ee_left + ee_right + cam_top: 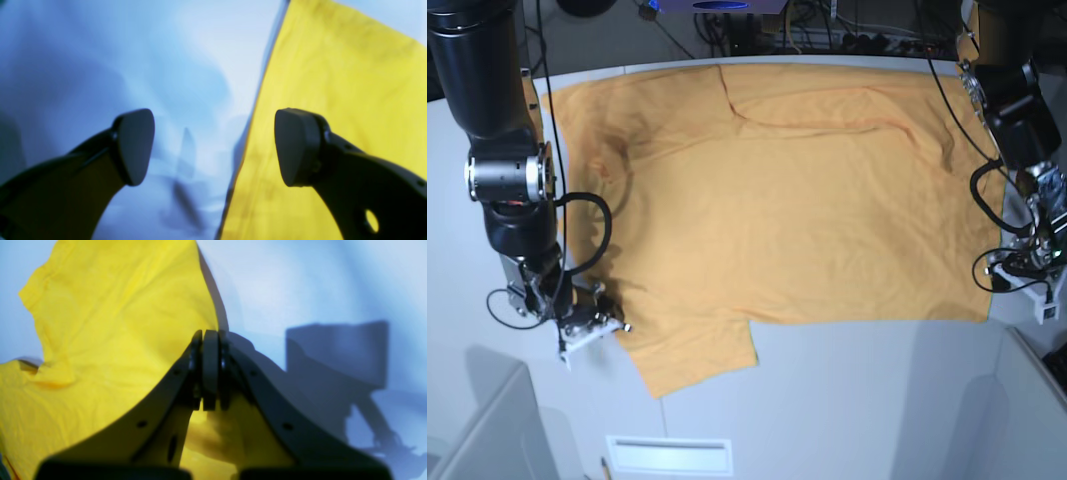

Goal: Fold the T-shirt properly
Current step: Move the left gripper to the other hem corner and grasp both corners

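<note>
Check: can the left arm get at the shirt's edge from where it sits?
Probably yes. The left tool stands open right over the shirt's edge, one pad above cloth, one above bare table, with nothing in between.

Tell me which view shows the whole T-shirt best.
The base view: the T-shirt lies spread across the table, sleeves and hem visible. The left wrist view shows only one blurred corner; the right wrist view shows crumpled fabric at the shut right hand.

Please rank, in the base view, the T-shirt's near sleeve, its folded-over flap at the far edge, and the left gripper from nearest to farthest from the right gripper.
1. The near sleeve of the T-shirt, right beside the right gripper at the front edge.
2. The folded-over flap, along the far edge, towards the middle.
3. The left gripper, across the shirt at its opposite side edge.
</note>
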Controlling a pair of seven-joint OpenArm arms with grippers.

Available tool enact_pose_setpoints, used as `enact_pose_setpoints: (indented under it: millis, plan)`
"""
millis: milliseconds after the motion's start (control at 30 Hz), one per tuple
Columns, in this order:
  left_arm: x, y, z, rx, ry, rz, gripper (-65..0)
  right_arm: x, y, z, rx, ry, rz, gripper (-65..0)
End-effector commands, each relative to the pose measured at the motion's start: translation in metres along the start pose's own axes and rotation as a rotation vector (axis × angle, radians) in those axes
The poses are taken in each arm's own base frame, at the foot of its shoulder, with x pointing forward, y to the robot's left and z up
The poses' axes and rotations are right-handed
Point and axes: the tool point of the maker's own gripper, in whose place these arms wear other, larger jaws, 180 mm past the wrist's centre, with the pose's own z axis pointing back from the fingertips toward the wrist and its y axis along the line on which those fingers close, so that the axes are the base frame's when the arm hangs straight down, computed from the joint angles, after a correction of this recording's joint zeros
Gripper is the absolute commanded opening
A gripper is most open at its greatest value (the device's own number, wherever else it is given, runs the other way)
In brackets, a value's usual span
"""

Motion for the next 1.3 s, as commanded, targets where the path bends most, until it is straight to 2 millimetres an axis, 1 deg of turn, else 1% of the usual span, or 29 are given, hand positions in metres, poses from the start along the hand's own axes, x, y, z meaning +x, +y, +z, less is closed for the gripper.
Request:
enact_pose_setpoints:
  millis: [0, 100, 267, 300, 400, 667, 733, 767, 833, 933, 1033, 1100, 1167, 1200, 1233, 1267]
  plan:
    - [0.025, -0.002, -0.001, -0.007, -0.057, -0.005, -11.2, 0.021, 0.005, 0.006, 0.006, -0.03, 0.019, -65.0]
    - [0.037, -0.015, -0.02, -0.044, -0.07, 0.031, -11.2, 0.021, 0.004, 0.006, 0.004, -0.031, 0.019, -65.0]
    - [0.05, -0.022, -0.037, -0.073, -0.121, 0.101, -11.0, 0.022, 0.005, 0.006, 0.006, -0.031, 0.02, -65.0]
    - [0.051, -0.02, -0.039, -0.06, -0.128, 0.121, -11.0, 0.023, 0.005, 0.006, 0.006, -0.033, 0.02, -65.0]
    - [0.052, -0.013, -0.042, -0.019, -0.149, 0.162, -11.0, 0.023, 0.006, 0.006, 0.006, -0.034, 0.022, -65.0]
    - [0.052, -0.015, -0.044, -0.021, -0.171, 0.167, -10.7, 0.021, 0.004, 0.006, 0.004, -0.03, 0.02, -65.0]
    - [0.04, -0.019, -0.05, -0.028, -0.147, 0.176, -10.9, 0.021, 0.003, 0.007, 0.002, -0.03, 0.02, -65.0]
    - [0.038, -0.022, -0.052, -0.035, -0.138, 0.179, -10.9, 0.021, 0.003, 0.007, 0.002, -0.03, 0.02, -65.0]
    - [0.025, -0.031, -0.06, -0.043, -0.11, 0.149, -11.0, 0.021, 0.003, 0.007, 0.002, -0.03, 0.02, -65.0]
    - [0.017, -0.038, -0.064, -0.046, -0.105, 0.105, -11.0, 0.022, 0.002, 0.007, 0.002, -0.031, 0.021, -65.0]
    - [0.02, -0.041, -0.064, -0.058, -0.118, 0.124, -11.0, 0.022, 0.002, 0.007, 0.002, -0.031, 0.021, -65.0]
    - [0.024, -0.046, -0.064, -0.073, -0.125, 0.14, -11.0, 0.022, 0.002, 0.007, 0.002, -0.031, 0.021, -65.0]
    - [0.036, -0.047, -0.061, -0.078, -0.153, 0.144, -11.2, 0.021, 0.003, 0.007, 0.004, -0.03, 0.021, -65.0]
    - [0.039, -0.052, -0.06, -0.085, -0.159, 0.143, -11.4, 0.021, 0.004, 0.006, 0.005, -0.03, 0.021, -65.0]
    - [0.04, -0.056, -0.061, -0.092, -0.162, 0.141, -11.8, 0.021, 0.004, 0.006, 0.005, -0.03, 0.021, -65.0]
    - [0.038, -0.058, -0.061, -0.093, -0.158, 0.137, -14.2, 0.021, 0.004, 0.006, 0.005, -0.03, 0.021, -65.0]
